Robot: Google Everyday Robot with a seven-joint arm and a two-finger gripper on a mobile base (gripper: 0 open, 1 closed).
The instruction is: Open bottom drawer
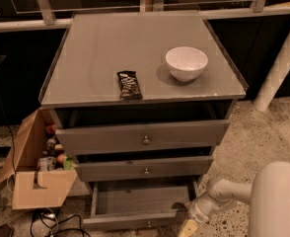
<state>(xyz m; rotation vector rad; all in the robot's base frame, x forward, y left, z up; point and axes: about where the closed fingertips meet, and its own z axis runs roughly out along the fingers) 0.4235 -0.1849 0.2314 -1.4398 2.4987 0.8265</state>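
Observation:
The grey cabinet (105, 58) has three drawers, each with a small round metal knob. The bottom drawer (135, 200) stands pulled out over the floor, its inside bare. Its slim front (120, 223) and knob (148, 224) show at the lower edge of the camera view. My gripper (188, 227) is low at the bottom right, just beside the drawer's front right corner. The white arm (224, 194) runs back to the right from it.
A white bowl (186, 63) and a dark snack bar (129, 85) lie on the cabinet top. The top drawer (142, 137) and middle drawer (145, 168) stick out a little. An open cardboard box (34, 179) with small items and cables (61, 221) sit left. A white post (283, 58) stands right.

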